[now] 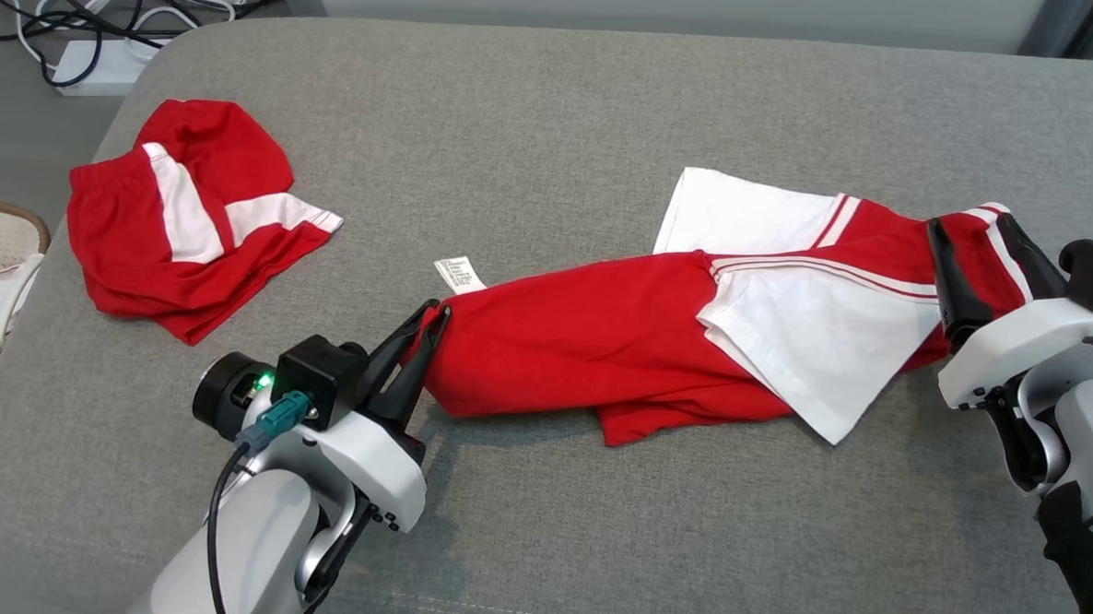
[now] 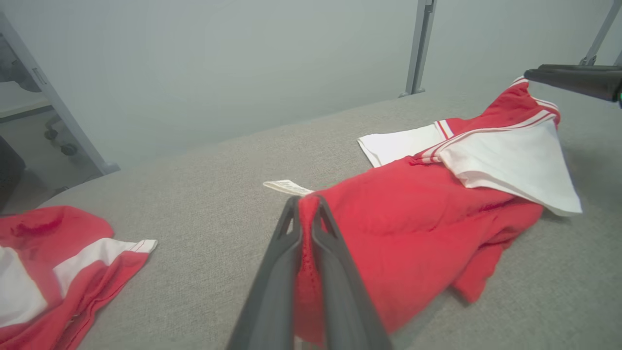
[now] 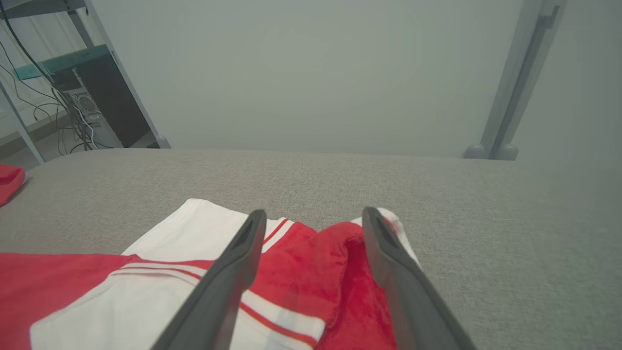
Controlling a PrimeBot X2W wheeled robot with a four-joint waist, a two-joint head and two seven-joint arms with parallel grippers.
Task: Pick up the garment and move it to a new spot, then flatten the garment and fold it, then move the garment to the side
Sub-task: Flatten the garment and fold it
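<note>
Bare grey cushion (image 1: 593, 111) behind and in front of the stretched garment (image 1: 585, 342): free passage. Far left blocked by second red-white garment (image 1: 165, 231); basket (image 1: 17, 216) just off the cushion's left edge. Wide gap between the two garments.

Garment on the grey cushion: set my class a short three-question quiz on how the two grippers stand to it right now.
1. True or false: the left gripper is shut on the red end of the garment.
2. The jaws of the right gripper are: A open, straddling the striped end; B shut on the striped end; C shut on nothing.
3. Which gripper's tips are nearest the white label?
Key: 1 true; 2 A; 3 the left.
</note>
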